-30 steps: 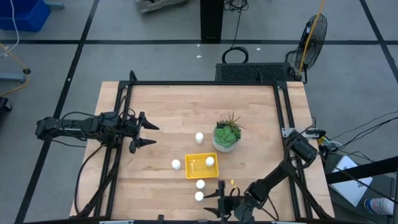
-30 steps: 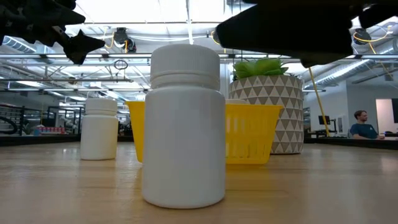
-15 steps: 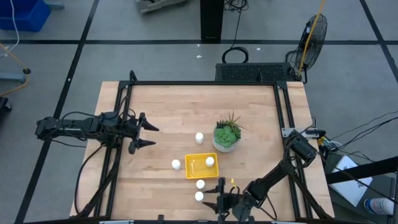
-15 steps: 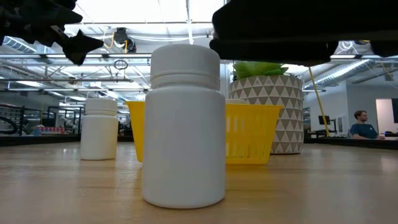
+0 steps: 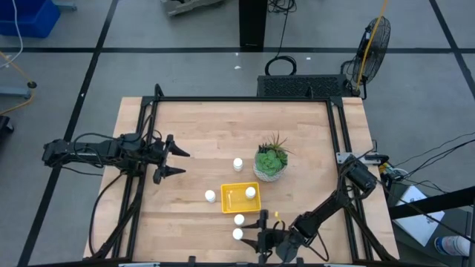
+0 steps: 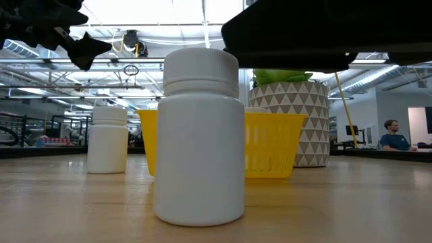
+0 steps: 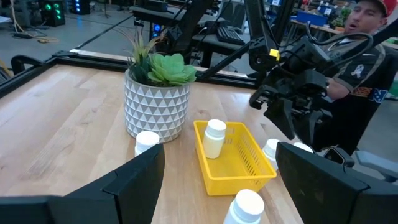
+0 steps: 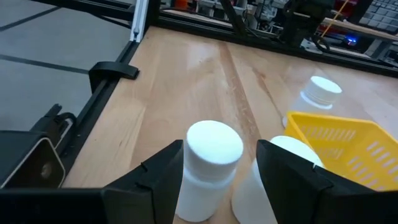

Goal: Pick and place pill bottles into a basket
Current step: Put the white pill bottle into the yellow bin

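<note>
**Right gripper lined up on nearest bottle, not yet closed**

Your right gripper (image 5: pixel 261 236), low centre in the high view, sits just right of the bottle (image 5: pixel 237 233) at the table's near edge. In the right wrist view its fingers (image 8: pixel 163 176) are spread, and the upright bottle stands between them, seemingly untouched. The yellow basket (image 5: pixel 231 199) lies just up-frame and holds one bottle (image 5: pixel 251 192). The left gripper (image 5: pixel 175 162) waits spread at mid-left, well apart.
</note>
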Controlling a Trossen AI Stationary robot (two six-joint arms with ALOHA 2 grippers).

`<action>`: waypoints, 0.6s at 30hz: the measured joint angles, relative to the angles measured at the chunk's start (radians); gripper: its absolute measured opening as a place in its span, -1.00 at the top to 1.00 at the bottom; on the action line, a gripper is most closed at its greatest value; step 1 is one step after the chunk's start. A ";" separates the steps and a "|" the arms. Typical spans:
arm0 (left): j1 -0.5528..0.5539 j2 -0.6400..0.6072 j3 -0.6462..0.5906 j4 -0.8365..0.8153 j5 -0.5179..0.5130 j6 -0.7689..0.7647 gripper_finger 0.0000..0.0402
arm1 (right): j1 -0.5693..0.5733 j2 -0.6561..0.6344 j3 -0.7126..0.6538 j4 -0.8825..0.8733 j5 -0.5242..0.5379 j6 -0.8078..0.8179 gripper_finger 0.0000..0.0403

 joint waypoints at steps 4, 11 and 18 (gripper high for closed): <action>0.000 0.000 0.000 0.000 0.000 0.000 -0.54 | -0.005 0.000 0.000 -0.004 -0.001 0.009 0.04; 0.000 0.000 0.000 0.000 0.000 -0.001 -0.54 | -0.025 0.000 0.000 -0.042 -0.075 0.065 0.04; 0.000 0.000 0.000 0.000 0.000 -0.001 -0.54 | -0.028 0.000 0.000 -0.042 -0.081 0.064 0.04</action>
